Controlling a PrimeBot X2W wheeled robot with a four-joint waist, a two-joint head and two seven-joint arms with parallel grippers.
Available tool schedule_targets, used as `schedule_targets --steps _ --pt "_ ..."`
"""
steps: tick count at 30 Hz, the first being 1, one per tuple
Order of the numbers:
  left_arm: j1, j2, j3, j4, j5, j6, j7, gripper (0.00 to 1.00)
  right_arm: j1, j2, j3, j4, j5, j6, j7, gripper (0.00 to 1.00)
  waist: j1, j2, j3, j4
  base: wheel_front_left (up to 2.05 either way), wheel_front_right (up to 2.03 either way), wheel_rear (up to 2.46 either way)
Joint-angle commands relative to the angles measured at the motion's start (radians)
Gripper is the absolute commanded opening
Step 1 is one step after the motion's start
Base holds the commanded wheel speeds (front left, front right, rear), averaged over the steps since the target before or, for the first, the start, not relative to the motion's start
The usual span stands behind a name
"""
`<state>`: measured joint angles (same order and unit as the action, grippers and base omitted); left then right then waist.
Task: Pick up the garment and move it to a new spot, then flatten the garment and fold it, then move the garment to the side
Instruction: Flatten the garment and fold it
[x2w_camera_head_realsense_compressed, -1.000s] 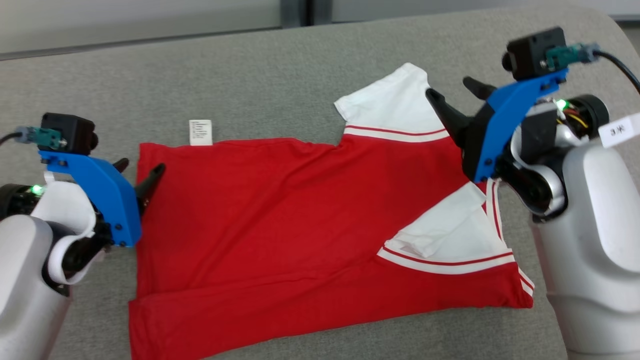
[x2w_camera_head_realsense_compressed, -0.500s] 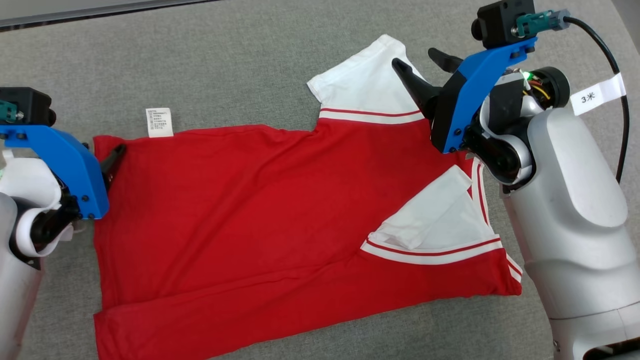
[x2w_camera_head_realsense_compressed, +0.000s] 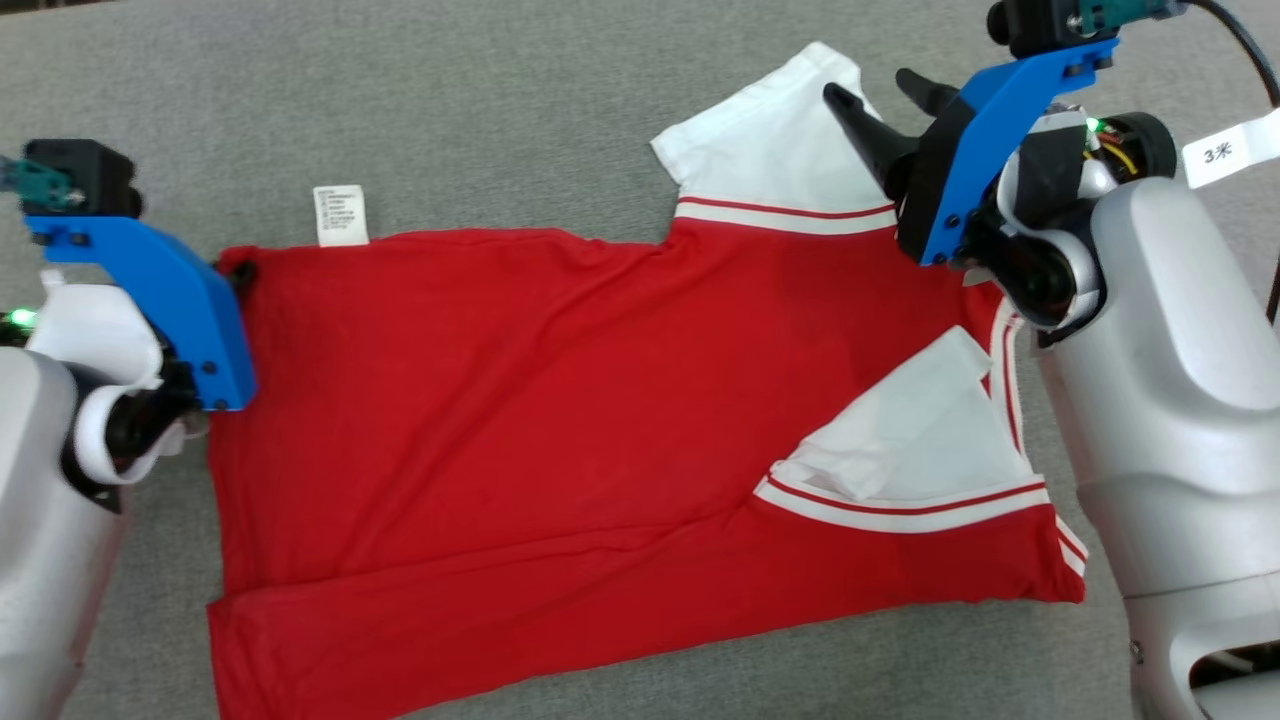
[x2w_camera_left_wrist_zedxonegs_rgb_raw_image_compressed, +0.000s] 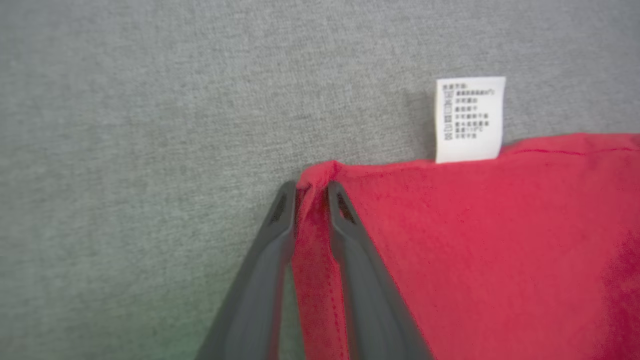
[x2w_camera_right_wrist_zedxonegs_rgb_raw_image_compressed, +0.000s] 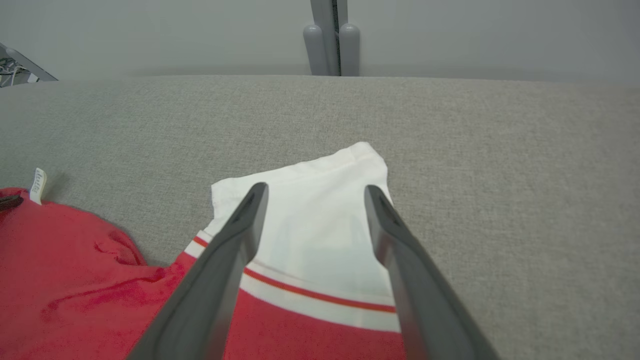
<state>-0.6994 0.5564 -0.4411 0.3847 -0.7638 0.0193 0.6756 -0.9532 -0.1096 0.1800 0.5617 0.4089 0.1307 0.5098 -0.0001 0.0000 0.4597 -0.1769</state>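
- Fingers (x2w_camera_left_wrist_zedxonegs_rgb_raw_image_compressed: 280, 235) of left gripper (x2w_camera_left_wrist_zedxonegs_rgb_raw_image_compressed: 311, 192): pinched on a raised corner of the garment (x2w_camera_head_realsense_compressed: 560, 400), with red cloth between them.
- Fingers of right gripper (x2w_camera_right_wrist_zedxonegs_rgb_raw_image_compressed: 312, 192): spread wide over the white sleeve (x2w_camera_right_wrist_zedxonegs_rgb_raw_image_compressed: 310, 225), holding nothing.
- Position of garment: red body with white sleeves, spread flat on the grey cloth surface (x2w_camera_head_realsense_compressed: 480, 110) between both arms.
- White care label (x2w_camera_left_wrist_zedxonegs_rgb_raw_image_compressed: 469, 119): at the far edge, near left gripper.

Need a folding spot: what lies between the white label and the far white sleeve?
Just bare grey surface, in the head view, from label to sleeve, beside the shirt.
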Motion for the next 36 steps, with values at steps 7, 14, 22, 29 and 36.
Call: schedule_targets --steps 7,14,22,29,36 --pt "0.017 -0.105 -0.061 -0.005 -0.01 -0.05 -0.052 0.0 -0.109 -0.056 -0.101 0.115 -0.083 0.0 0.003 1.0 0.0001 0.0 0.049 0.1 0.0 0.0 0.0" --pt "-0.008 -0.17 -0.095 -0.025 0.022 -0.079 -0.148 0.0 -0.183 -0.099 -0.195 0.232 -0.207 0.0 0.031 1.0 0.0001 0.0 0.079 0.192 0.0 0.0 0.0" --pt "-0.014 -0.223 -0.114 -0.019 0.03 -0.098 -0.243 0.0 -0.199 -0.141 -0.244 0.32 -0.339 0.0 0.098 0.75 0.0001 0.0 0.104 0.256 0.0 0.0 0.0" --pt "-0.013 -0.23 -0.062 0.011 0.027 -0.083 -0.361 0.0 -0.19 -0.132 -0.216 0.282 -0.319 0.0 0.032 0.0 0.0001 0.0 0.11 0.245 0.0 0.0 0.0" --pt "0.035 -0.24 0.007 0.059 0.014 -0.056 -0.533 0.0 -0.141 -0.159 -0.195 0.216 -0.246 0.0 -0.077 0.0 0.0001 0.0 0.061 0.208 0.0 0.0 0.0"
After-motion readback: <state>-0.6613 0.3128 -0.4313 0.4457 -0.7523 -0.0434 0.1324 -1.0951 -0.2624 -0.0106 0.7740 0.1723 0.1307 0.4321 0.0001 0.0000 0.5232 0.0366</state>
